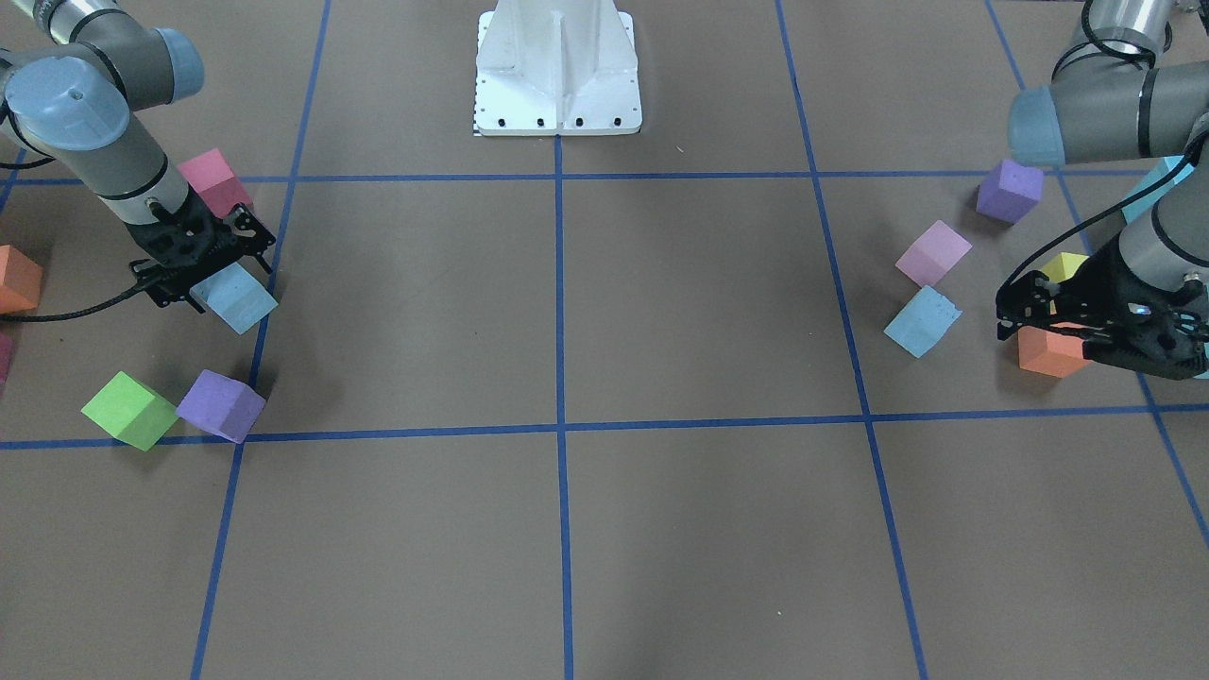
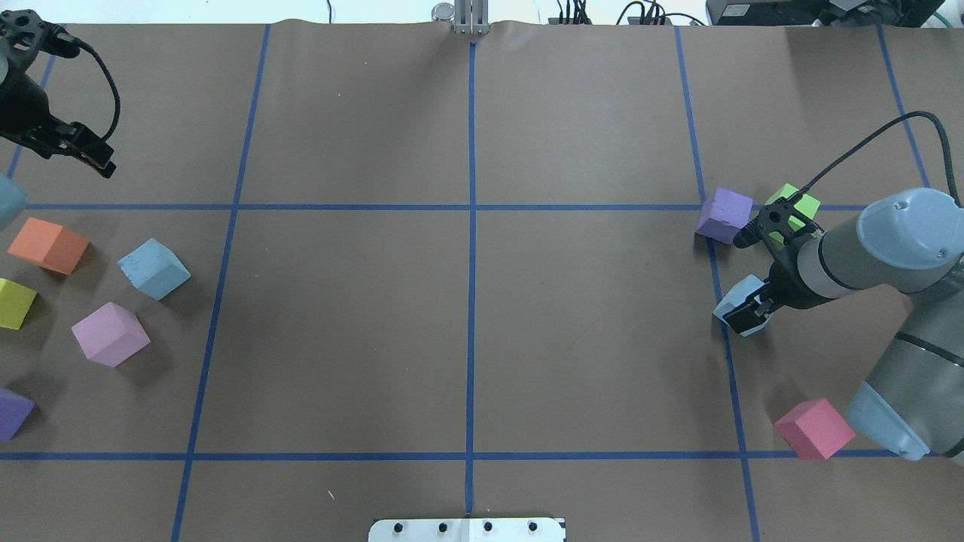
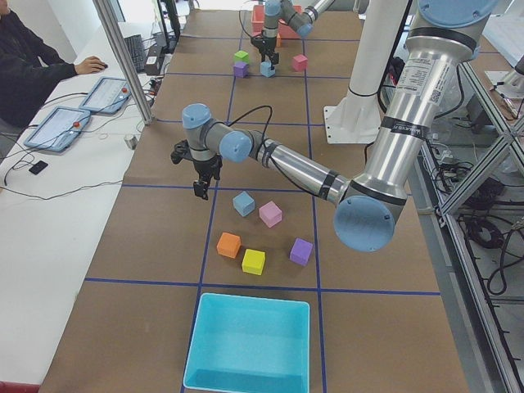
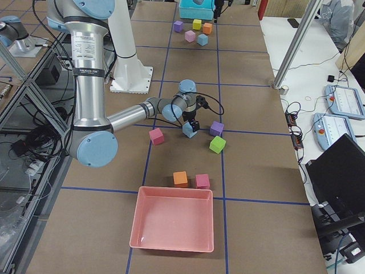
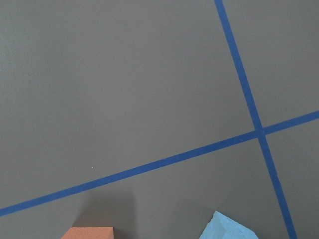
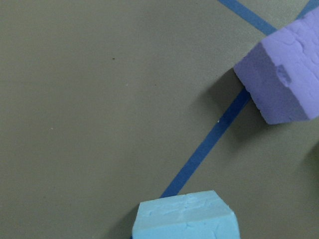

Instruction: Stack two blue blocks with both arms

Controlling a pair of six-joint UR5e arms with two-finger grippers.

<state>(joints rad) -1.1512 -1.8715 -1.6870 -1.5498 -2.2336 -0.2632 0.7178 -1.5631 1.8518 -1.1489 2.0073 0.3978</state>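
My right arm (image 2: 843, 263) and my left arm (image 1: 1105, 109) are round grey tubes. They have light blue caps (image 2: 900, 226) on the bends. A thin black cable (image 2: 866, 143) loops off each one. My right claw (image 2: 747, 310) and my left claw (image 1: 1015, 310) are black. My stand (image 1: 557, 66) is white, with little black screws (image 1: 540, 122) along its edge.

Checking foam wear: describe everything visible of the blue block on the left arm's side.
The blue block is a pale sky-blue foam cube, ragged along one top edge. It rests flat on the brown table, turned askew to the tape lines, touching nothing; the pink cube and orange cube stand close but apart.
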